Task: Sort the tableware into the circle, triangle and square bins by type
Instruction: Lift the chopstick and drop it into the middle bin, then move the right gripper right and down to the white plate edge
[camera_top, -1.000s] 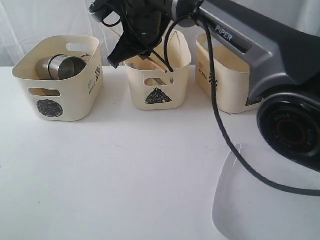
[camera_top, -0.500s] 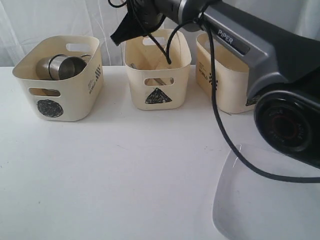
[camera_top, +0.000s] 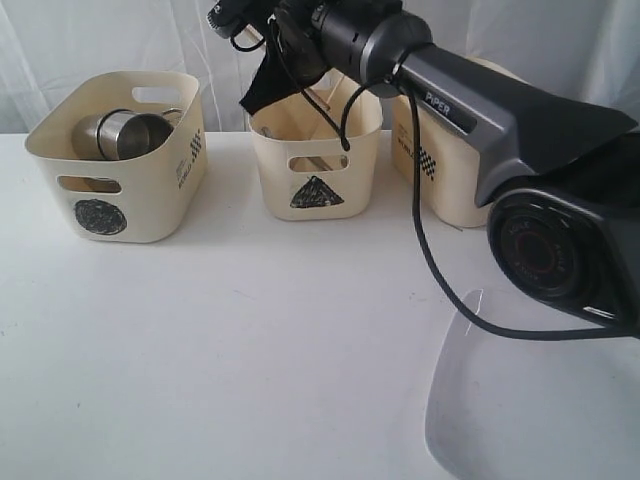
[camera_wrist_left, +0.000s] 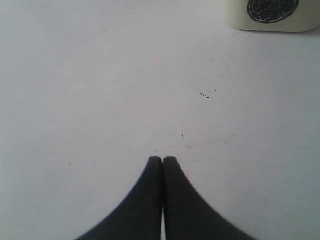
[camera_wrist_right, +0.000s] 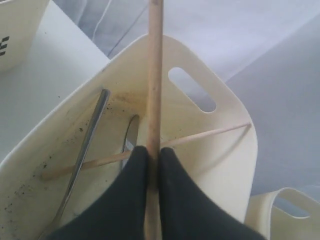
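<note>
My right gripper (camera_wrist_right: 152, 150) is shut on a wooden chopstick (camera_wrist_right: 154, 75), which sticks out past the fingertips over the triangle bin (camera_top: 315, 165). In the exterior view this gripper (camera_top: 262, 88) hangs above the bin's left rim. Inside the bin lie a second chopstick (camera_wrist_right: 200, 137) and two steel utensil handles (camera_wrist_right: 90, 135). Steel mugs (camera_top: 125, 132) sit in the circle bin (camera_top: 120, 190). The square bin (camera_top: 440, 170) is partly hidden behind the arm. A large white square plate (camera_top: 520, 400) lies at the front right. My left gripper (camera_wrist_left: 162, 160) is shut and holds nothing, over bare table near the circle bin (camera_wrist_left: 272, 15).
The right arm's grey body (camera_top: 520, 110) and its black cable (camera_top: 430, 250) cross the right half of the exterior view. White table (camera_top: 250, 340) stretches in front of the bins. A white curtain hangs behind them.
The right gripper moved a short way by the triangle bin at about the same height, still holding the chopstick. The arm's base swung left. The bins stayed put.
</note>
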